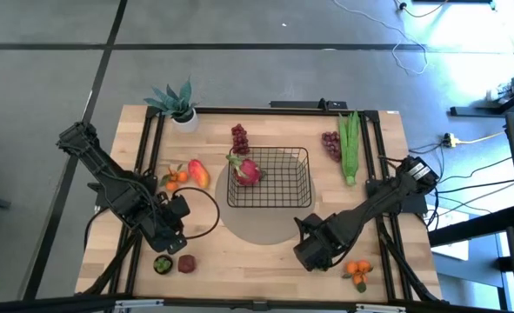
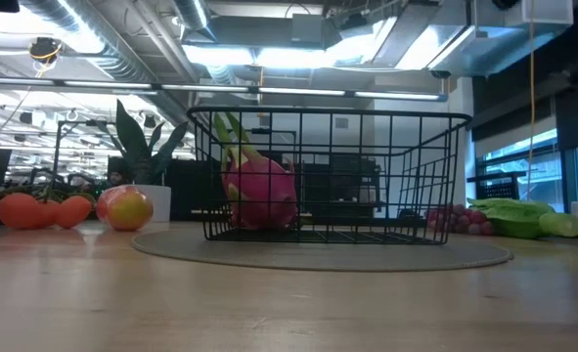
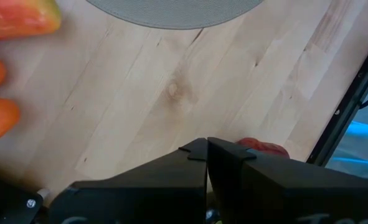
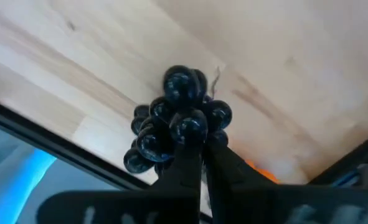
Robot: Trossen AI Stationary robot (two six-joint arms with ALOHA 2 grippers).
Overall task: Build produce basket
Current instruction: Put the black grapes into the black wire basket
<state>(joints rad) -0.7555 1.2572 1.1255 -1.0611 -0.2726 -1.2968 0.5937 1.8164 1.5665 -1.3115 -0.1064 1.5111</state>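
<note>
High view: a square black wire basket (image 1: 270, 177) sits on a round grey mat (image 1: 261, 222) at the middle of the wooden table (image 1: 239, 256), with a pink dragon fruit (image 1: 246, 169) inside its left part. A red grape bunch (image 1: 240, 137) lies just behind the basket, a second red bunch (image 1: 330, 144) and long green pods (image 1: 350, 146) to its right. A mango (image 1: 198, 172) and small oranges (image 1: 176, 176) lie left of the basket, near a spiky plant in a white pot (image 1: 177, 105) at the far left corner. The left gripper (image 1: 180, 207) hangs over the table's left front, near a small green plant (image 1: 163, 263) and a brown fruit (image 1: 186, 263). The right gripper (image 1: 307, 252) is raised over the right front, beside more oranges (image 1: 358, 272).

Low view: the basket (image 2: 328, 176) stands on the mat with the dragon fruit (image 2: 260, 193) upright against its left side; the mango (image 2: 124, 207) and oranges (image 2: 44, 210) lie to the left, grapes (image 2: 455, 220) and pods (image 2: 518, 217) to the right. Neither gripper shows.

Left wrist view: the left gripper (image 3: 207, 149) is pressed closed with nothing between its fingers, above bare wood, the brown fruit (image 3: 263, 147) just beyond them.

Right wrist view: the right gripper (image 4: 202, 148) is clamped on a bunch of dark grapes (image 4: 174, 115), near the table's edge.
</note>
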